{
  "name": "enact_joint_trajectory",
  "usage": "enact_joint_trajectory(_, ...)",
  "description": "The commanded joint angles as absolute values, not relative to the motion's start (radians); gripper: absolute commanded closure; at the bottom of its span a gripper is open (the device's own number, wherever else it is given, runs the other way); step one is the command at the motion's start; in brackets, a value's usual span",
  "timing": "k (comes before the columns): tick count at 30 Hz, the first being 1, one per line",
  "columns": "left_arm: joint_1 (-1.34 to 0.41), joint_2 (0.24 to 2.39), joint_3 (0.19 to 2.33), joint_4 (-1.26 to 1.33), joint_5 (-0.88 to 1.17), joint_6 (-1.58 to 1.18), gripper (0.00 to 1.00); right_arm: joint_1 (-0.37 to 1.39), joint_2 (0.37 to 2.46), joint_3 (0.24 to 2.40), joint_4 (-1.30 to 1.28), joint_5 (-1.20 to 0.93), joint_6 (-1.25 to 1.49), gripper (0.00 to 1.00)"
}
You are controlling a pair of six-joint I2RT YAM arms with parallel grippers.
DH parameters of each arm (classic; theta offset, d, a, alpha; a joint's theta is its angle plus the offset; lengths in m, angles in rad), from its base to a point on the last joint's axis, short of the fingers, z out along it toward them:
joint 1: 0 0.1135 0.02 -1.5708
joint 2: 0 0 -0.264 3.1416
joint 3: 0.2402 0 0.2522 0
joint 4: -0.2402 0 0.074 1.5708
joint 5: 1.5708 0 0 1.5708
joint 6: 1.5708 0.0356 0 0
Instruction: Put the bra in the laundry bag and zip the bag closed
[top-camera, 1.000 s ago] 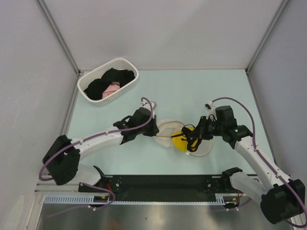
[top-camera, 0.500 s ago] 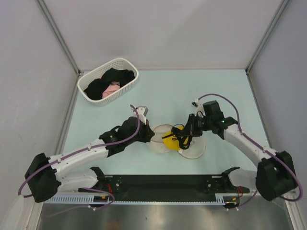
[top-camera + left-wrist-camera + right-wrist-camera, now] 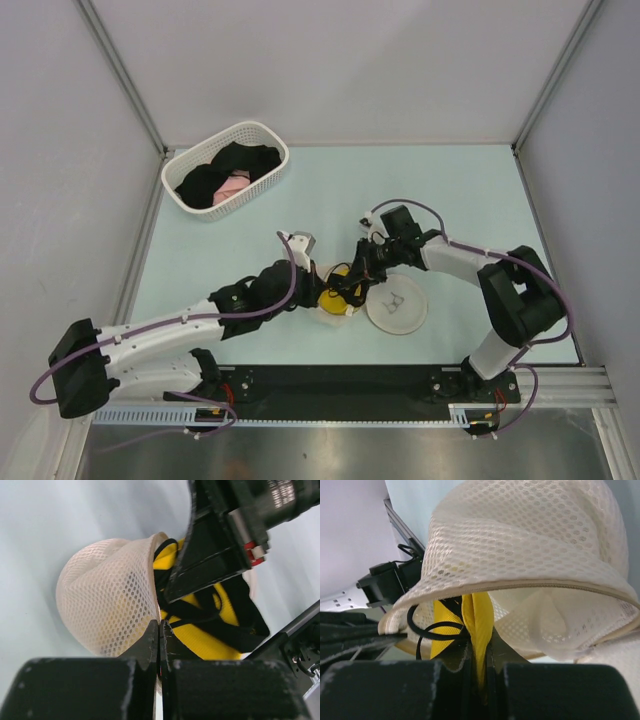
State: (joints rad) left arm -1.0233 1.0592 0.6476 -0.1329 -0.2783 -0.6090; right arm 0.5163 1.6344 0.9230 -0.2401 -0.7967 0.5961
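Note:
The laundry bag [image 3: 398,306] lies open at the table's middle; its flat half shows the small dark bra icon. My left gripper [image 3: 318,287] is shut on the rim of the other mesh half [image 3: 107,607], holding that dome tilted up. My right gripper [image 3: 357,278] is shut on a fold of the yellow bra [image 3: 479,617] and holds it at the mouth of that dome, under the zip rim [image 3: 540,587]. The bra [image 3: 212,642] with its black straps lies against the dome's open side, with the right gripper's fingers [image 3: 215,555] shut on it. In the top view a yellow cup shows.
A white slotted basket [image 3: 283,156] with black and pink garments stands at the back left. Grey walls close in the table on three sides. The arms' bases and a black rail run along the near edge.
The right gripper has moved left and nearer the left one. The bra has gone from over the flat half toward the left dome, and the left gripper has tipped that dome up.

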Motion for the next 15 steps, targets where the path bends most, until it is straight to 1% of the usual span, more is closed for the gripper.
enact_joint_trajectory(1,-1.061,1.046,0.621,-0.035,-0.328,-0.618,1.00,0.535,1.644,0.859,0.019,-0.775,0.881,1.00)
enact_joint_trajectory(3,-1.083,1.052,0.609,-0.023,-0.330,-0.635,1.00,0.537,1.637,0.812,0.183,-0.720,1.059,1.00)
enact_joint_trajectory(5,-1.092,1.068,0.603,-0.015,-0.331,-0.669,1.00,0.541,1.635,0.776,0.268,-0.634,1.152,1.00)
enact_joint_trajectory(9,-1.108,1.060,0.566,-0.003,-0.328,-0.710,1.00,0.577,1.658,0.735,0.365,-0.503,1.333,1.00)
enact_joint_trajectory(10,-1.108,1.055,0.558,0.036,-0.322,-0.719,1.00,0.587,1.666,0.727,0.386,-0.465,1.368,1.00)
enact_joint_trajectory(12,-1.108,1.045,0.549,0.049,-0.313,-0.721,1.00,0.612,1.683,0.726,0.409,-0.427,1.377,1.00)
enact_joint_trajectory(14,-1.108,1.037,0.551,0.061,-0.301,-0.716,1.00,0.652,1.678,0.727,0.417,-0.338,1.346,1.00)
enact_joint_trajectory(15,-1.108,1.034,0.552,0.061,-0.301,-0.716,1.00,0.669,1.672,0.744,0.402,-0.252,1.321,1.00)
